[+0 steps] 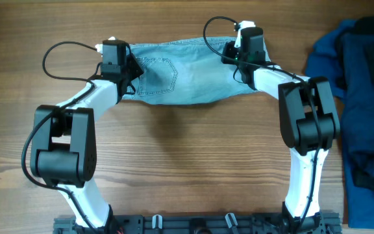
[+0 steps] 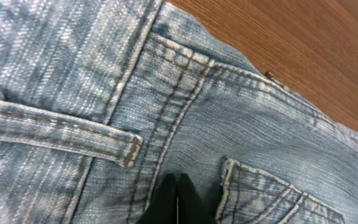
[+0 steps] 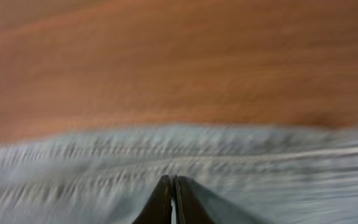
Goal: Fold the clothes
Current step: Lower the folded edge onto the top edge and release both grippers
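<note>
Both jaws are shut on the denim shorts (image 1: 187, 71), each pinching only little cloth, so one side may slip out from between them.

Denim shorts (image 1: 187, 71) lie spread at 12 o'clock on the worktop (image 1: 187, 156), one back pocket (image 1: 158, 75) facing up. Left jaws are above the fabric at its 9 o'clock edge, right jaws near its 12 o'clock edge. Dark navy garments (image 1: 362, 97) are heaped at 3 o'clock, apart from the shorts.
</note>
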Controlling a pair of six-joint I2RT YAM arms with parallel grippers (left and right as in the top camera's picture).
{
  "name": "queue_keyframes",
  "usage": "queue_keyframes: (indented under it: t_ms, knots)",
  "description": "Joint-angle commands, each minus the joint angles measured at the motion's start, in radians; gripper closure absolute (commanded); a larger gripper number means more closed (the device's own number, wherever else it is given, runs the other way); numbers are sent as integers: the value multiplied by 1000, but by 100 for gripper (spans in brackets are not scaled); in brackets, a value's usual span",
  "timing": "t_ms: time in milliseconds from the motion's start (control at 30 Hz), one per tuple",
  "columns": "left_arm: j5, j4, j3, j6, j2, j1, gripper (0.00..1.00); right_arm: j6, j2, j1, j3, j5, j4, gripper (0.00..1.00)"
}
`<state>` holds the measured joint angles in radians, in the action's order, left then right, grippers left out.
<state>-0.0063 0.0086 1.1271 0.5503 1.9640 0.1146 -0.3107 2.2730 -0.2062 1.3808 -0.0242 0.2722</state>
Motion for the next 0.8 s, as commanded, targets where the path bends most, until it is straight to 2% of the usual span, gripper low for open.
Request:
queue_keyframes:
  t_ms: [0, 100, 233, 367, 500, 567, 633, 767]
  knots:
    - [-36, -12, 12, -29, 19, -11, 96, -32, 14, 3, 15, 153, 58, 96]
    - [-54, 23, 14, -130, 15, -15, 96, -4, -2, 4, 16, 149, 125, 95]
    - [-50, 18, 54, -153, -39, -34, 96, 57, -150, 4, 16, -68, 65, 91]
    - [45, 18, 70, -150, -116, -31, 96, 64, -331, 4, 16, -218, -244, 93]
    - [107, 0, 70, -150, -113, -15, 95, 159, -358, 1, 16, -465, -486, 96]
    - [107, -22, 70, -150, -105, -14, 94, 211, -347, 2, 15, -470, -623, 96]
    - [107, -31, 70, -150, -86, -14, 94, 260, -332, 1, -2, -471, -696, 96]
    - [76, -26, 70, -150, -18, -19, 95, 286, -293, 1, -67, -451, -708, 96]
